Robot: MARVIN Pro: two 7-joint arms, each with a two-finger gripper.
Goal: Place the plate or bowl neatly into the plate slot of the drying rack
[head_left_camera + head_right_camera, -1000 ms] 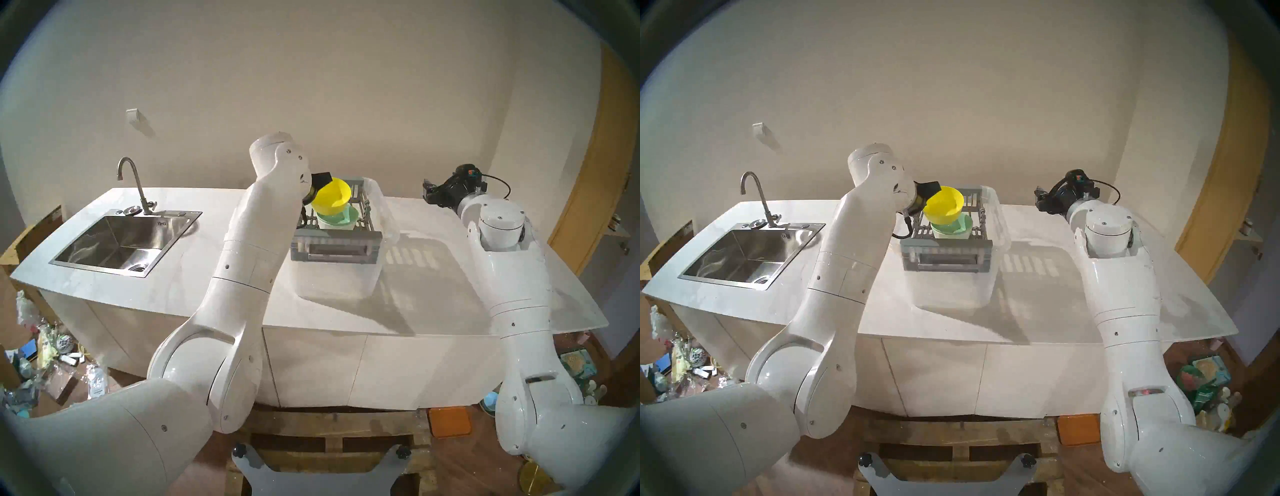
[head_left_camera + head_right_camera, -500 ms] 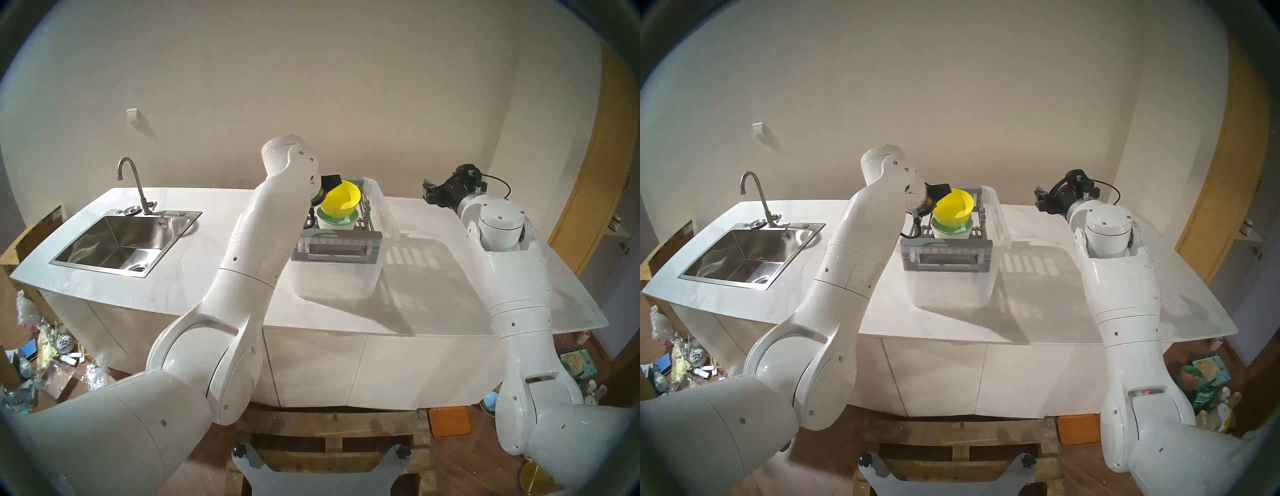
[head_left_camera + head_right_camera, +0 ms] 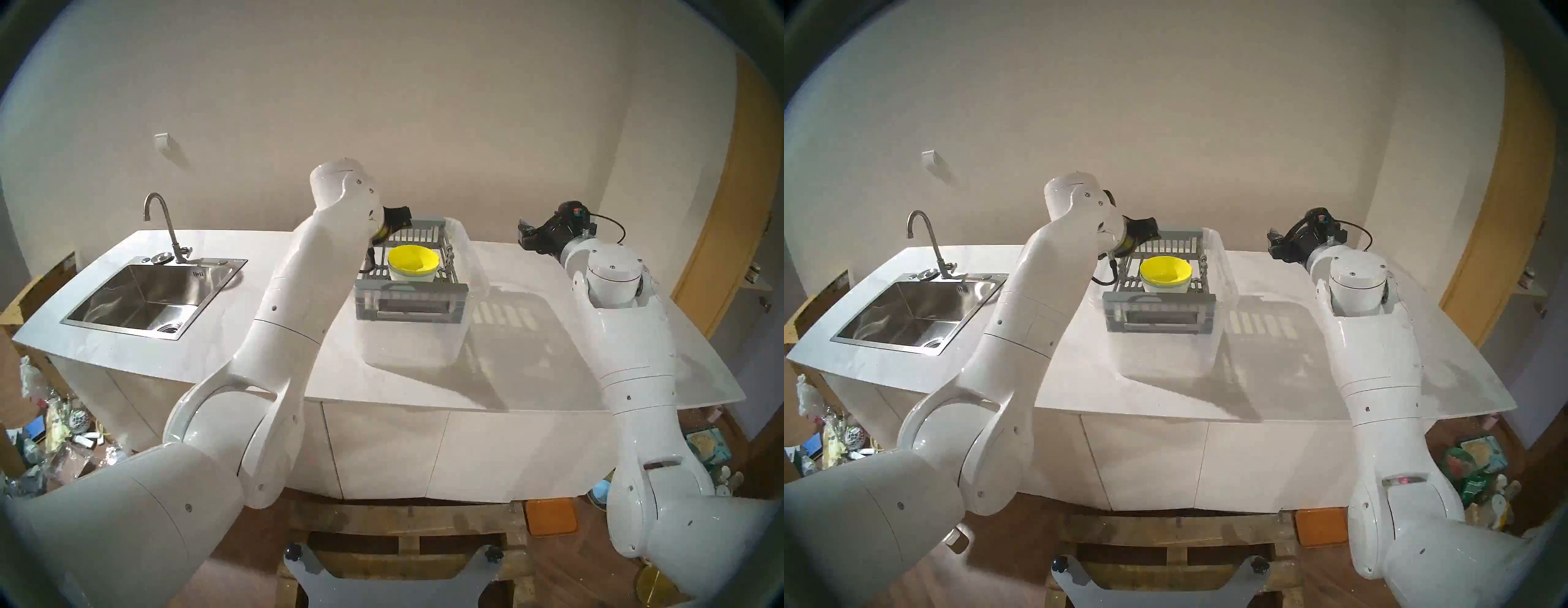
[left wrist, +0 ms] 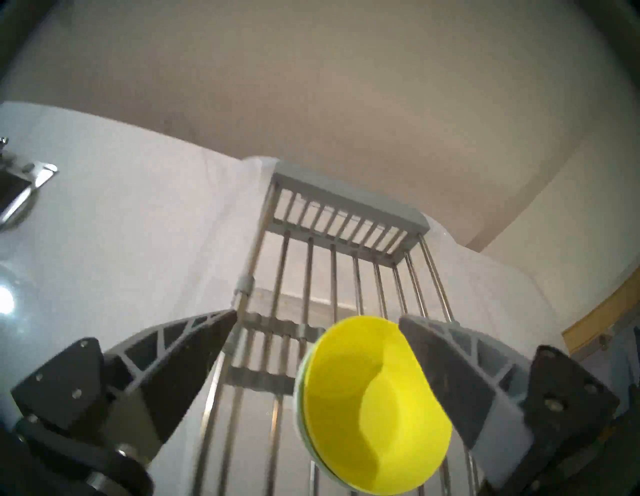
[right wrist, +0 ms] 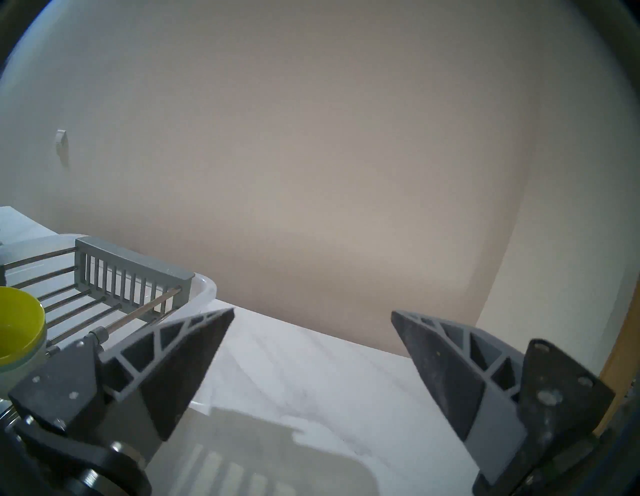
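Observation:
A yellow bowl sits upright in the grey drying rack, nested in a pale green and white bowl. My left gripper hangs open above the rack's far left corner and holds nothing. In the left wrist view the yellow bowl lies below, by the right finger. The ribbed bars of the plate slot cross the rack's rods beside the bowls. My right gripper is open and empty, right of the rack.
The rack rests on a clear plastic tub in the middle of the white counter. A steel sink with a faucet is set in the counter's left end. Clutter lies on the floor on both sides.
My left gripper has opened and let go of the yellow bowl, which went from tilted to level in the pale bowls. The gripper is still over the rack, about as high as before. The right arm is still.

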